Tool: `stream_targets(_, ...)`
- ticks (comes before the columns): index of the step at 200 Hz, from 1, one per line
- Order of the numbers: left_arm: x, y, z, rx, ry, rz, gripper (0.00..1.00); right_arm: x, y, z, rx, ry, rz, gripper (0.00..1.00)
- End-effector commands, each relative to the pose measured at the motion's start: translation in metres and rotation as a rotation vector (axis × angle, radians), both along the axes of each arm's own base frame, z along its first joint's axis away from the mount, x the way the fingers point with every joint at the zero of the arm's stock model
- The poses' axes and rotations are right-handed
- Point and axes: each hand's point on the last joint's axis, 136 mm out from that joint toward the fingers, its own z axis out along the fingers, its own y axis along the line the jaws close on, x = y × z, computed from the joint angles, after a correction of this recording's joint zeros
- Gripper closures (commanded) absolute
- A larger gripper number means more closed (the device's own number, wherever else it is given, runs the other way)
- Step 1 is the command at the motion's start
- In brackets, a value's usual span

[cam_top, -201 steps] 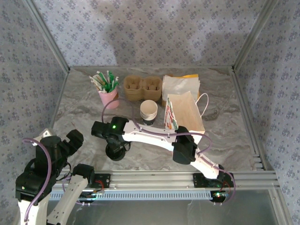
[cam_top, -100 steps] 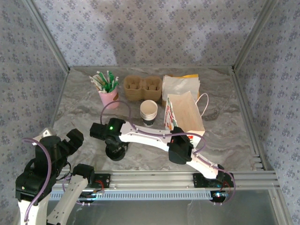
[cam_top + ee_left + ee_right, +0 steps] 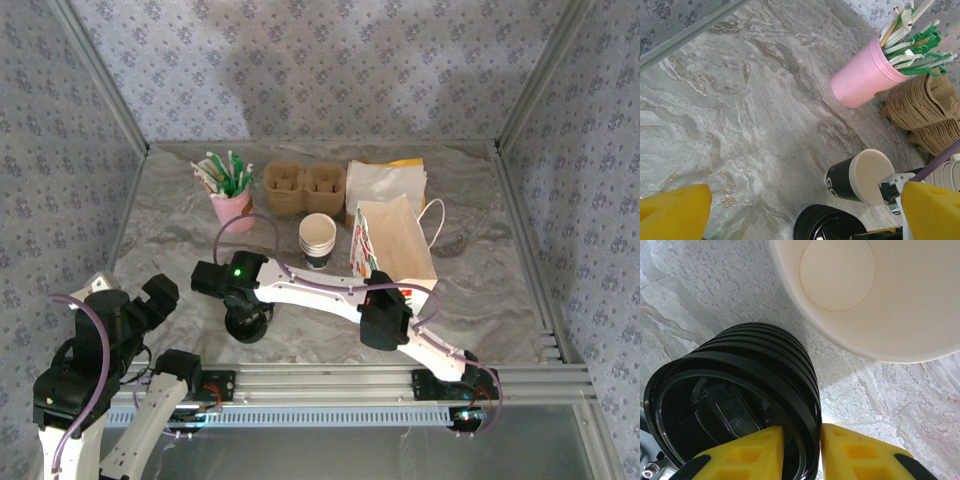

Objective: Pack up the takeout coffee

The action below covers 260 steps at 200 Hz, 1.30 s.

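The takeout coffee is out of view. A stack of black lids (image 3: pixel 740 380) stands on the marble table (image 3: pixel 160 240), front left of centre, also seen as the lid stack (image 3: pixel 247 323) from above. My right gripper (image 3: pixel 801 440) is closing on the rim of the top lid, one yellow finger (image 3: pixel 747 455) inside and the other outside. A single lidless white cup (image 3: pixel 318 238) with a dark band stands just behind; its open mouth (image 3: pixel 875 295) is close to the lids. My left gripper (image 3: pixel 800 215) hangs open at the front left, holding nothing.
A pink cup of stir sticks (image 3: pixel 230 200) stands at the back left, brown pulp carriers (image 3: pixel 303 188) and napkins (image 3: pixel 385 180) behind the cups. A paper bag (image 3: pixel 395 240) with handles stands right of the cups. Metal rails frame the table's sides.
The right gripper's fingers have closed in on the lid rim, and its wrist has shifted slightly left. The left arm has stayed put.
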Motion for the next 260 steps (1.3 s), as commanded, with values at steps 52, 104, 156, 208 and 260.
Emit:
stream_targets(52,0.003,0.000,0.002,0.016,-0.002,-0.005,0.03,0.002,-0.008,0.002,-0.043,-0.031,-0.006,0.78)
stream_targets(104,0.003,0.001,0.001,0.023,0.004,-0.003,0.02,0.001,-0.007,0.008,-0.036,-0.048,-0.004,0.85)
stream_targets(156,0.004,0.001,0.003,0.022,0.003,-0.002,0.02,0.001,-0.010,0.026,-0.008,-0.061,-0.002,0.87)
stream_targets(208,0.023,-0.022,0.019,0.009,-0.049,-0.131,0.00,-0.002,-0.015,0.070,0.088,-0.076,-0.001,0.86)
stream_targets(260,0.047,-0.066,0.078,-0.034,-0.234,-0.369,0.00,0.012,-0.038,0.126,0.237,-0.072,-0.016,0.86)
